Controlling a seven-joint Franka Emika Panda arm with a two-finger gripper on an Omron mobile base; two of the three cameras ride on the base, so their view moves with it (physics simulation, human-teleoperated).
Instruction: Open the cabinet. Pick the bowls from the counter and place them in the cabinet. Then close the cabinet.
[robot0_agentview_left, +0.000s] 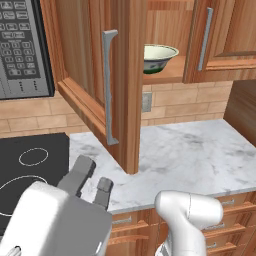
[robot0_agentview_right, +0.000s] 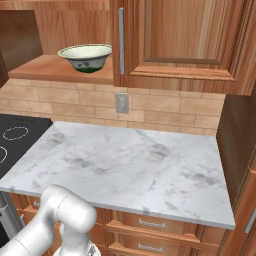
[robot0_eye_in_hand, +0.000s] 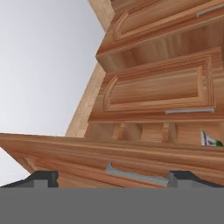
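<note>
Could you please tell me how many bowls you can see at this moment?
1. A cream-green bowl sits on the shelf inside the open cabinet. No bowl shows on the visible counter; another could be hidden behind the open door.

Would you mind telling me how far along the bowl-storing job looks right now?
Done: the reddish-brown wooden cabinet's left door stands open, and a cream-green bowl sits on its shelf. The white marble counter shows no bowl; whether the second one is stored too, I cannot tell. In hand: nothing, the gripper is open and empty. Left: shutting the door.
</note>
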